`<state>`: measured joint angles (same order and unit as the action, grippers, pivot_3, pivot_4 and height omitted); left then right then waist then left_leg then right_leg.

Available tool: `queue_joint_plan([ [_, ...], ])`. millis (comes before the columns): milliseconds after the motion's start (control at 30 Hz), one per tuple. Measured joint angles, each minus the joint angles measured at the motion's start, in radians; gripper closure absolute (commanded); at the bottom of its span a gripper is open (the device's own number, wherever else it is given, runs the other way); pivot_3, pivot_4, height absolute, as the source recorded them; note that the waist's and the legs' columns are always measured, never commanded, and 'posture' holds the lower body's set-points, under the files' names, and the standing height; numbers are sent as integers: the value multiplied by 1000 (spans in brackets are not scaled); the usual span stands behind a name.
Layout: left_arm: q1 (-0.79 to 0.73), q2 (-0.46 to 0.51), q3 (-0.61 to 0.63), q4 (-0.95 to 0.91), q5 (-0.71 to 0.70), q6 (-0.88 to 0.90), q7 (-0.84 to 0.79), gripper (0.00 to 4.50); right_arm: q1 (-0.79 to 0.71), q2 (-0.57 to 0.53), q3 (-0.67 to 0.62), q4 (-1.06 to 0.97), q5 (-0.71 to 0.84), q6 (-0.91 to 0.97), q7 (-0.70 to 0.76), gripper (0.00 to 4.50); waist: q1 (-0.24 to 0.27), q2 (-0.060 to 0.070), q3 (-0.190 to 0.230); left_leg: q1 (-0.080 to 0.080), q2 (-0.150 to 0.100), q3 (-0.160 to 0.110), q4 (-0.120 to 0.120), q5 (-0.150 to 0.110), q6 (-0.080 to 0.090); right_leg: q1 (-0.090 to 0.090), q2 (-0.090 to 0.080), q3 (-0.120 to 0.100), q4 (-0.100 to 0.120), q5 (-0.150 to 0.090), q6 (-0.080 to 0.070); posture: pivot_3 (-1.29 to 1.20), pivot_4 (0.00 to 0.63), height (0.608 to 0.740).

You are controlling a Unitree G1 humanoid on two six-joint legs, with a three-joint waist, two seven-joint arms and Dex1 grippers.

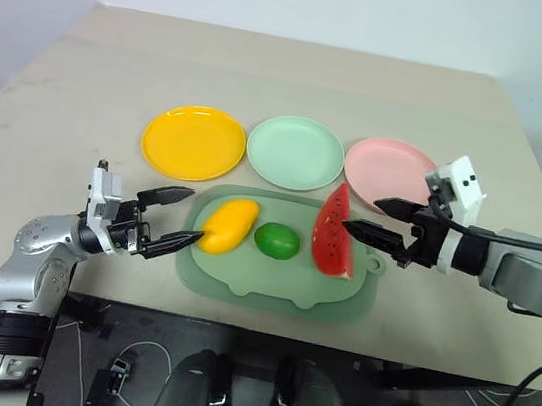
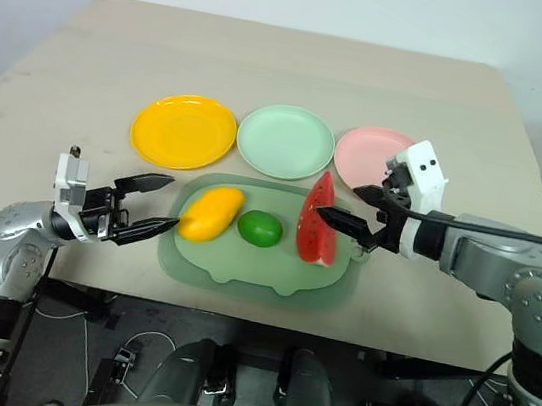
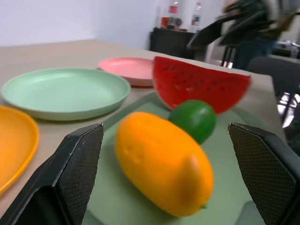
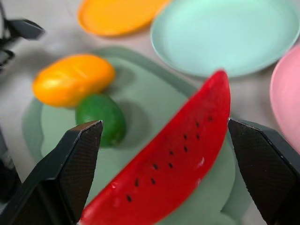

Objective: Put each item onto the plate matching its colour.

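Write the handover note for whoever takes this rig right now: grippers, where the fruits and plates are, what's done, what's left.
Left gripper: open, empty, level with the mango, its lower fingertip at the fruit's near end.
Right gripper: open, empty, either side of the watermelon slice, not yet closed on it.
Mango, lime and watermelon slice all lie on the cutting mat, in that order from the robot's left.
Yellow plate, green plate and pink plate sit in a row behind the mat, all empty.
Done: nothing placed.
Left: mango to yellow, lime to green, watermelon to pink.
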<state>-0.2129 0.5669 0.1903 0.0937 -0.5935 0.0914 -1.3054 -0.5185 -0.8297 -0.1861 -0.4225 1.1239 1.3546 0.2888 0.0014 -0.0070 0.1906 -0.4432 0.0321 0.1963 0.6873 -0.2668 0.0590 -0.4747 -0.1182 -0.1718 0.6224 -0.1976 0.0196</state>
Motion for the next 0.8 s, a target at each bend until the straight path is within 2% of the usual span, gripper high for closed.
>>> queue_joint_plan([
  [300, -35, -37, -23, 35, 20, -18, 17, 33, -244, 159, 63, 243, -86, 217, -128, 0, -16, 0, 0, 0, 0, 2, 1, 0, 0, -2, 0, 1, 5, 2, 4, 0, 150, 696],
  [400, -37, -45, -25, 51, 32, -26, 23, 33, -273, 163, 78, 306, -121, 247, -166, 0, -15, 0, 0, 0, 0, 2, 1, 0, 0, -3, 0, 1, 7, 2, 4, 0, 150, 696],
  [600, -75, -80, -43, 117, 56, -64, 26, 33, -314, 189, 106, 388, -91, 251, -237, 0, -16, 0, -1, 0, 1, 2, 3, 1, -1, -2, 0, 1, 8, 2, 4, 0, 150, 696],
  [800, -100, -108, -52, 172, 79, -107, 28, 33, -320, 219, 206, 450, 18, 253, -377, 0, -17, 0, -1, 0, 1, 2, 3, 1, -1, -3, 0, 1, 8, 2, 4, 0, 150, 696],
])
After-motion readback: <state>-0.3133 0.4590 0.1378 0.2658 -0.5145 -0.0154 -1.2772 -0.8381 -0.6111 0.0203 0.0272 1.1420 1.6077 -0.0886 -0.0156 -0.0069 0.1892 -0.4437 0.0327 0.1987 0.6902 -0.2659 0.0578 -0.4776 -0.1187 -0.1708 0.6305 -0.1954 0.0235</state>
